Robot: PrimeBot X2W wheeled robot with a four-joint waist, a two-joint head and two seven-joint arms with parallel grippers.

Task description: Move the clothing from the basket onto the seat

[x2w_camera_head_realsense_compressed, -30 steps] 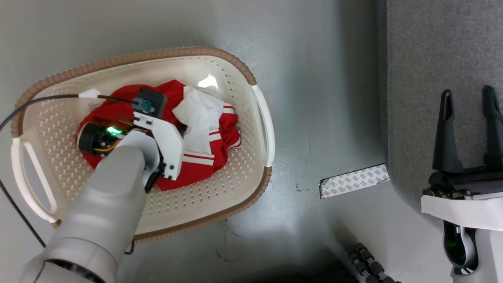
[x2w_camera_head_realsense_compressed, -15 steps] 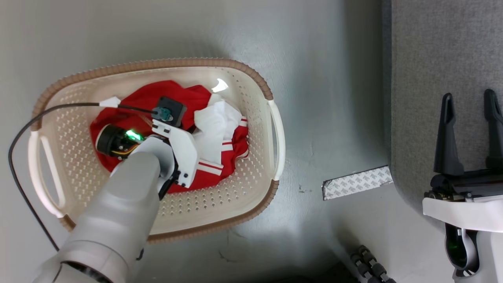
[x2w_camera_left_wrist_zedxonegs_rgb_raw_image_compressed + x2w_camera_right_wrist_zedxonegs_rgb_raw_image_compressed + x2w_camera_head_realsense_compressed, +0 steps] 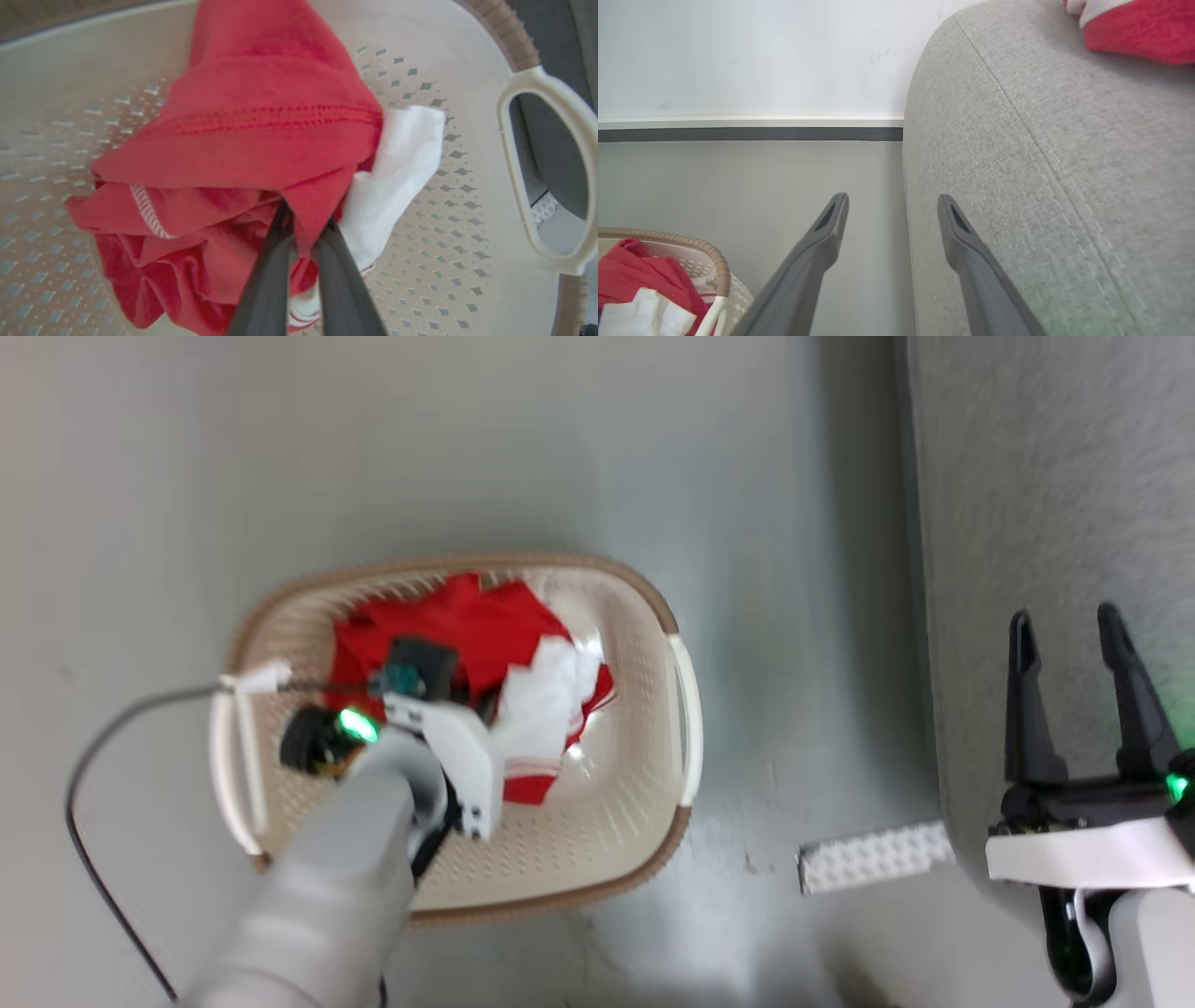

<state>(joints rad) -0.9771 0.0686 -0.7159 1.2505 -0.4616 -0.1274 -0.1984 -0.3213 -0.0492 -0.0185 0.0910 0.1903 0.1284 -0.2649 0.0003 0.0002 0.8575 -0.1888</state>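
My left jaws are closed on the clothing (image 3: 261, 140). In the left wrist view the two dark fingers (image 3: 271, 280) meet on a fold of red cloth, with a white panel bunched just to their right. The clothing is inside the basket (image 3: 467, 51), gathered into a heap over the perforated bottom. I can't tell whether its lowest folds touch that bottom.

The head view is blurred. In it my left forearm (image 3: 327, 896) reaches in from the lower left over the basket's near rim, and the wrist sits above the red heap. A dark cable (image 3: 121, 723) loops off the wrist over the grey floor (image 3: 560, 448) to the left of the basket.

The basket stands on the floor, apart from the sofa (image 3: 1055, 476), which runs down the right side. A pale patterned strip (image 3: 873, 857) lies on the floor between them, one end against the foot of the sofa.

My right jaws stand open with nothing between them, their fingers (image 3: 1025, 709) over the sofa's edge. In the right wrist view another piece of red and white cloth (image 3: 1134, 32) lies on the sofa at the top right.
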